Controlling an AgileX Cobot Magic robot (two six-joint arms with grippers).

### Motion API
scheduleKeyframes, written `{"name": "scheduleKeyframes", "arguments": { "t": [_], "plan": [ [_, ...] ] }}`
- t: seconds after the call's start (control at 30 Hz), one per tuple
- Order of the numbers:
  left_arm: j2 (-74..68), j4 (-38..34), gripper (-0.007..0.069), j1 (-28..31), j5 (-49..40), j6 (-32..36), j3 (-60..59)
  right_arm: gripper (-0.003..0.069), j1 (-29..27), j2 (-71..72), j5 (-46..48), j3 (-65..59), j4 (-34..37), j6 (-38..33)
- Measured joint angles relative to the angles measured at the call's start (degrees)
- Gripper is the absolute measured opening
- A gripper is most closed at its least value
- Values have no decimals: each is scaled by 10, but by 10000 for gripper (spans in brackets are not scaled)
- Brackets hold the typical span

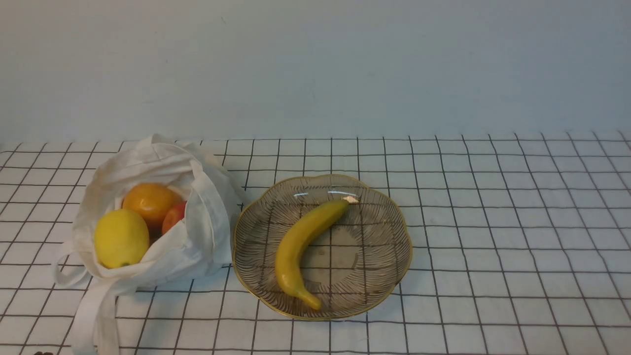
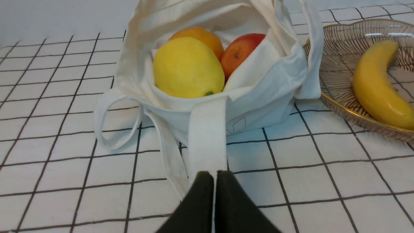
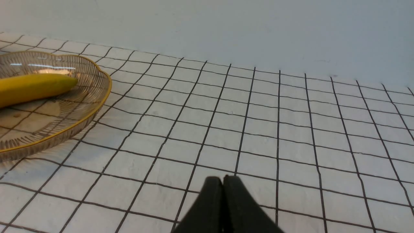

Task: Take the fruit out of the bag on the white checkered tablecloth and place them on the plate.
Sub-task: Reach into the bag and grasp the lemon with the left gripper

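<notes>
Bag [image 1: 209,212]: soft off-white cloth tote, slumped on the tablecloth [image 1: 493,222] at the left of the front view, just beside the plate [image 1: 379,231]. Mouth gapes up and toward the robot. Long flat straps trail over the cloth on the near side. Faint outline mark on the front panel, not legible.

Contents, all smooth and glossy:
- Lemon [image 1: 121,238]: yellow, oval, nearest the mouth. Long axis runs near to far, with the small green nub toward the robot.
- Orange [image 1: 150,201]: round, behind the lemon and touching it.
- Red fruit [image 1: 175,216]: small, half hidden by the bag's fold, to the right of the orange.

Plate: round brownish clear glass with a scalloped gold rim and fine radiating lines, at the centre of the cloth.

Banana [image 1: 300,241]: yellow, curved, lying in the plate. Long axis is diagonal from near-left to far-right, with the narrow stem at the near end.

Tablecloth: white, with thin black lines forming small squares.

Left fingers [image 2: 200,200]: pressed together, low over the cloth at the end of one strap. No contact with the strap.

Right fingers [image 3: 210,200]: pressed together, holding nothing, over bare cloth to the right of the plate.
</notes>
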State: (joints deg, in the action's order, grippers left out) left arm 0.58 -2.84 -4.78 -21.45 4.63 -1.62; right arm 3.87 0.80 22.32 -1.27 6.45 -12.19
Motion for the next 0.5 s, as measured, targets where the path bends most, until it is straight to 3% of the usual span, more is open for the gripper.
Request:
{"name": "scheduleKeyframes", "arguments": {
  "t": [0.5],
  "plan": [
    [0,9,-8,0,21,-21,0,-14,0,0,0,0,0,0]
  ]
}}
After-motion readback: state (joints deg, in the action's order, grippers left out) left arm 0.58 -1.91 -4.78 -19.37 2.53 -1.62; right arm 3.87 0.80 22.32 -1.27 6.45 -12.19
